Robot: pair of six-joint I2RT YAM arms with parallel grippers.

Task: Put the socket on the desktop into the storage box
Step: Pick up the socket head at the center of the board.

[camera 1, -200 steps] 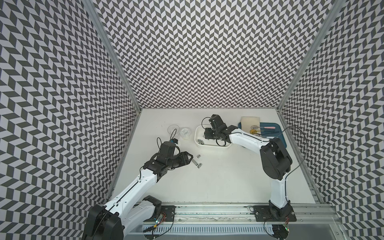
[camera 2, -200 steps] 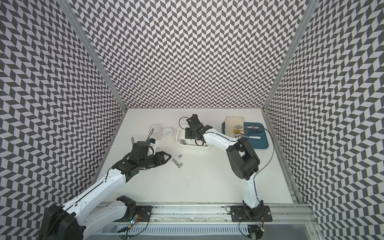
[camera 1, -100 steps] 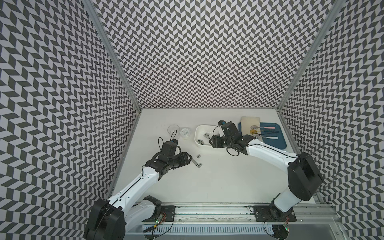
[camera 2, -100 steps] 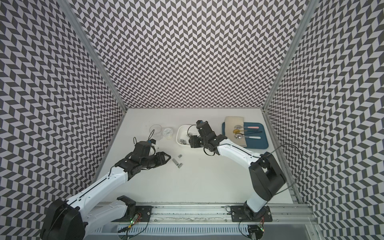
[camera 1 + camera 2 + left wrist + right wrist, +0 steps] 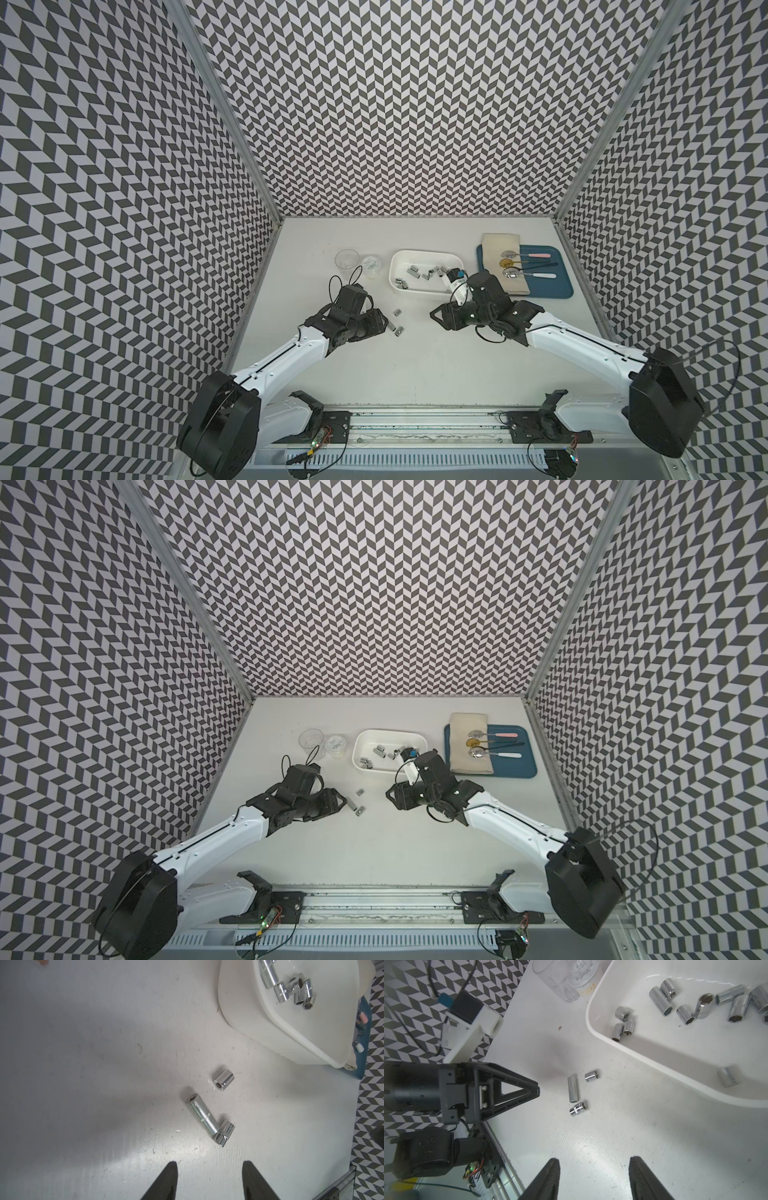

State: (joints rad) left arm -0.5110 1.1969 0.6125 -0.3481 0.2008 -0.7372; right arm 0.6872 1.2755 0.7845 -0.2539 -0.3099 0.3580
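Observation:
Three chrome sockets lie close together on the desktop (image 5: 415, 353): a long socket (image 5: 202, 1114), a short socket (image 5: 224, 1080) and a knurled short socket (image 5: 224, 1134). In both top views they show as a small cluster (image 5: 396, 324) (image 5: 358, 803). My left gripper (image 5: 384, 322) (image 5: 209, 1164) is open and empty, just left of them. My right gripper (image 5: 434, 314) (image 5: 593, 1160) is open and empty, over bare desktop to their right. The white storage box (image 5: 424, 252) (image 5: 654, 1059) behind holds several sockets (image 5: 415, 274).
Two clear cups (image 5: 347, 259) (image 5: 370, 264) stand left of the box. A blue tray (image 5: 557, 291) with a cloth and spoons lies at the back right. Chevron walls close in three sides; the arm rail (image 5: 415, 419) runs along the front.
My right gripper has drawn back from over the storage box to the desktop right of the sockets. My left gripper has stayed about where it was, beside the sockets.

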